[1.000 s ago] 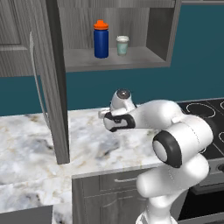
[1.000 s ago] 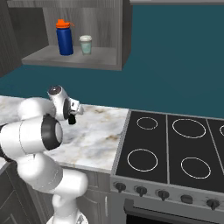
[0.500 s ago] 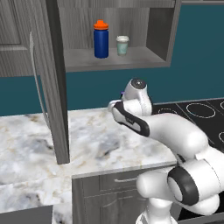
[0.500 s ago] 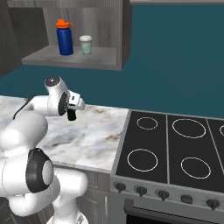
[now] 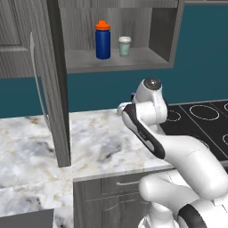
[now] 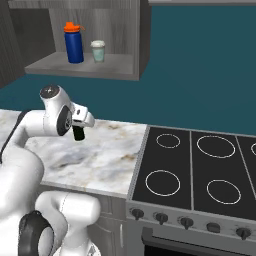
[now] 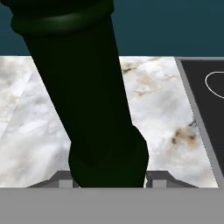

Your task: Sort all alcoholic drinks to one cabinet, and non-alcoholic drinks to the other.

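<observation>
A slim dark green bottle (image 7: 87, 100), one of the alcoholic drinks, stands between my finger tips (image 7: 158, 178) in the hand view, and my gripper (image 7: 107, 180) is shut on its upper body. From the right base view the gripper (image 6: 80, 124) holds this bottle (image 6: 78, 133) above the marble counter (image 6: 100, 155), left of the stove. The bottle's purple cap (image 5: 132, 94) peeks out behind the wrist in the left base view. The non-alcoholic drinks, a blue orange-capped bottle (image 5: 103, 40) and a pale lidded cup (image 5: 124, 46), stand side by side on the open cabinet's shelf (image 5: 133, 60).
The cabinet's door (image 5: 49, 89) hangs open at the left, reaching down close to the counter. A black stove top (image 6: 200, 165) with several rings lies to the right. A teal wall (image 6: 200, 65) backs the counter. Drawers (image 5: 111, 191) sit below the counter edge.
The arm has unfolded and the hand has swung up and to the right over the counter, carrying the dark green bottle with it. The drinks on the shelf have not moved.
</observation>
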